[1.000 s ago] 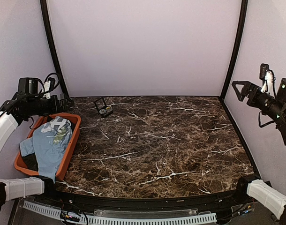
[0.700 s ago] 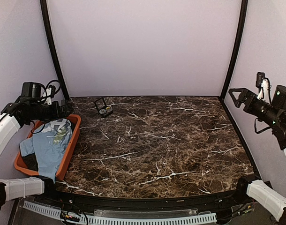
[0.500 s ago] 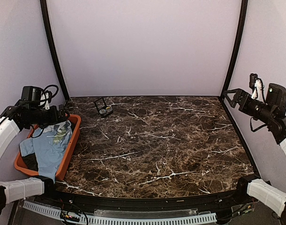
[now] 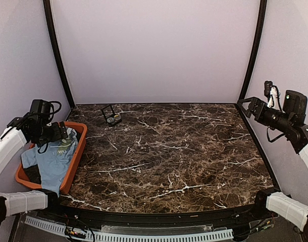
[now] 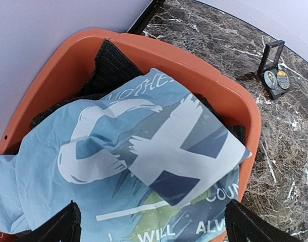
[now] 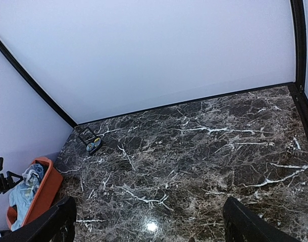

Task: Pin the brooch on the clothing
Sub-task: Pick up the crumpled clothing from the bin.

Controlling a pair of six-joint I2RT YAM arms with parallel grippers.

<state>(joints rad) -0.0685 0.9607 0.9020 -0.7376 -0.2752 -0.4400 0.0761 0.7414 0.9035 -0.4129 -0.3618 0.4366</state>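
Orange plastic bin (image 4: pixel 78 151) at the left edge of the table holds the light blue T-shirt (image 5: pixel 144 166), crumpled, print side up, one end spilling over the bin's near rim. Brooch (image 4: pixel 113 119) is well apart from it, at the back of the marble table top (image 4: pixel 184 156), in the small black-framed case (image 5: pixel 275 92). Two little discs show in there, and you can't tell from here which one is wanted.

Risks, as I judge them:
- A dark garment (image 5: pixel 111 68) lies under the shirt, so a deep pinch will likely drag both out.
- The shirt's overhang may catch on the rim and tip or slide the bin.
- Grab a fold and it comes out bunched, leaving no flat patch to pin on.
- Brooch is tiny and lies flat in its case, so wide fingers can knock the case or pick the wrong disc.

Pose: your left gripper (image 5: pixel 156 227) hangs just above the shirt, tilted down into the bin. Its fingers are spread wide with nothing between them, not touching cloth as far as I can see. Your right gripper (image 6: pixel 151 222) is held high at the far right edge, aimed across the table toward the case. Its fingers are spread wide too, empty, well away from the brooch.
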